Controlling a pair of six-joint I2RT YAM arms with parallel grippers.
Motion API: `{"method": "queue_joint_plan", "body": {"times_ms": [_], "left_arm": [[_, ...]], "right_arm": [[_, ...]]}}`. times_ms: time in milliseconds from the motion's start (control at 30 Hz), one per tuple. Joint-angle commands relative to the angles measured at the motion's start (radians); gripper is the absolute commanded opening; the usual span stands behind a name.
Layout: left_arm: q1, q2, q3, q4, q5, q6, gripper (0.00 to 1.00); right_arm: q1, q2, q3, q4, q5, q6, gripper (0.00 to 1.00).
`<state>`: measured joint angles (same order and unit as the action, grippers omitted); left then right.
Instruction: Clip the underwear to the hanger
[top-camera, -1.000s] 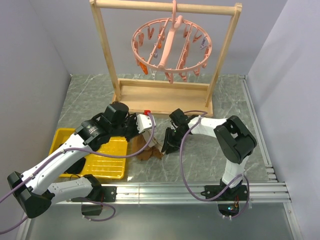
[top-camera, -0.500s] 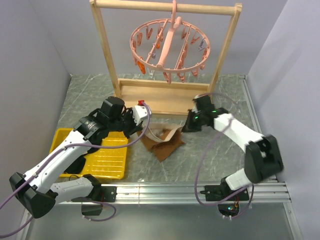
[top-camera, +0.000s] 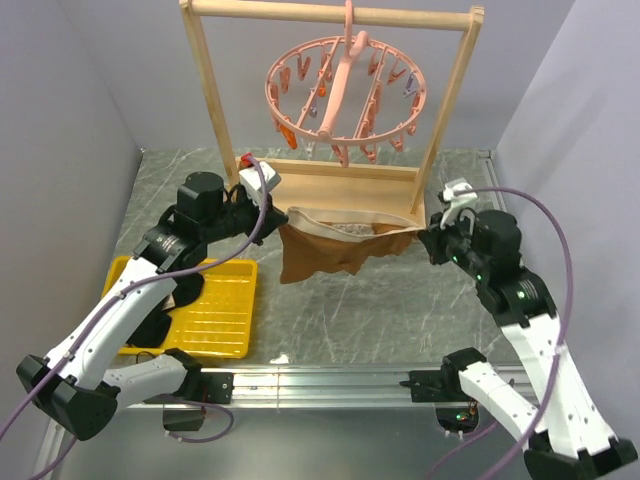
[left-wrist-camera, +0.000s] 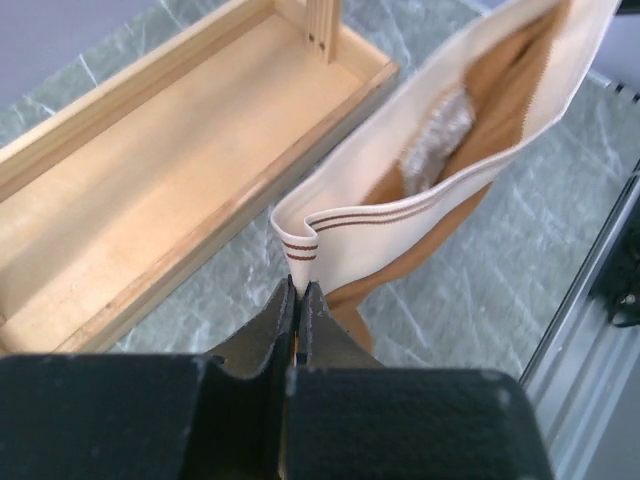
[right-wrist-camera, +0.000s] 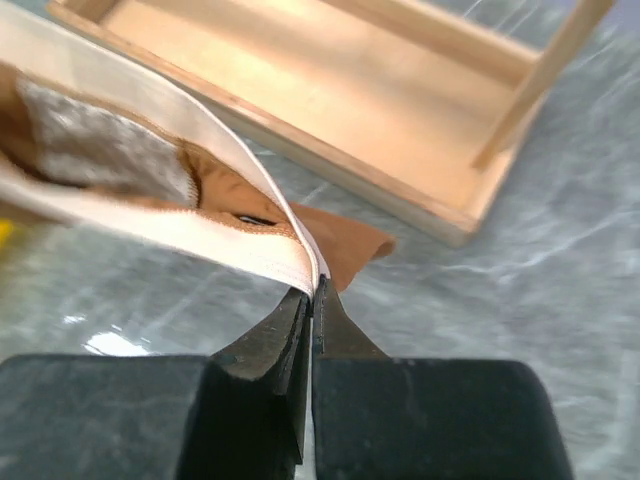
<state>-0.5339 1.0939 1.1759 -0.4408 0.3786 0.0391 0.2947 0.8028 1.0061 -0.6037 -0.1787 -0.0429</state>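
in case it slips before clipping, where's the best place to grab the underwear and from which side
Probably the pale waistband, at its folded end, coming in from the outer side with the jaws closing across the fold. The underwear hangs stretched sideways, so each band end is a flat doubled edge sticking outward.

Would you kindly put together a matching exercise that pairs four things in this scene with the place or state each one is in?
Column A
1. underwear
2. hanger
3. yellow tray
4. left gripper

Column B
a. hooked on the wooden rack's top bar
b. shut on one end of the waistband
c. lying flat on the table, at the left
d. held up, stretched out wide

Pairs: 1-d, 2-a, 3-c, 4-b
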Motion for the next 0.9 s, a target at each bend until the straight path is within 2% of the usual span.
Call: {"method": "queue_joint_plan", "body": {"times_ms": [0, 100, 233, 367, 433, 567, 700, 867], "left_arm": [[0.002, -0.029, 0.045, 0.061, 0.008, -0.068, 0.0], [0.0, -0.063, 0.005, -0.01, 0.095, -0.051, 0.0], [-0.021, -0.205, -0.137, -0.082, 0.183, 0.042, 0.0], [-0.044, -0.288, -0.209, -0.204, 0.336, 0.074, 0.0], [-0.075, -0.302, -0.231, -0.239, 0.342, 0.064, 0.0], [-0.1, -0.223, -0.234, -0.214, 0.232, -0.013, 0.0], [-0.097, 0.008, -0.231, -0.149, 0.23, -0.107, 0.0], [-0.087, 0.145, -0.288, 0.04, 0.111, -0.107, 0.0]], "right_arm": [[-0.002, -0.071, 0.019, -0.088, 0.055, -0.185, 0.0], [0.0, -0.141, -0.006, -0.164, 0.027, -0.254, 0.0], [0.0, -0.229, -0.04, -0.274, -0.03, -0.339, 0.0], [0.001, -0.286, -0.011, -0.415, -0.175, -0.474, 0.0], [0.004, -0.265, 0.005, -0.502, -0.229, -0.498, 0.0], [0.009, -0.081, -0.041, -0.502, -0.174, -0.514, 0.0], [0.012, 0.128, -0.125, -0.309, -0.098, -0.494, 0.0], [0.017, 0.396, -0.152, -0.087, -0.006, -0.463, 0.0]]}}
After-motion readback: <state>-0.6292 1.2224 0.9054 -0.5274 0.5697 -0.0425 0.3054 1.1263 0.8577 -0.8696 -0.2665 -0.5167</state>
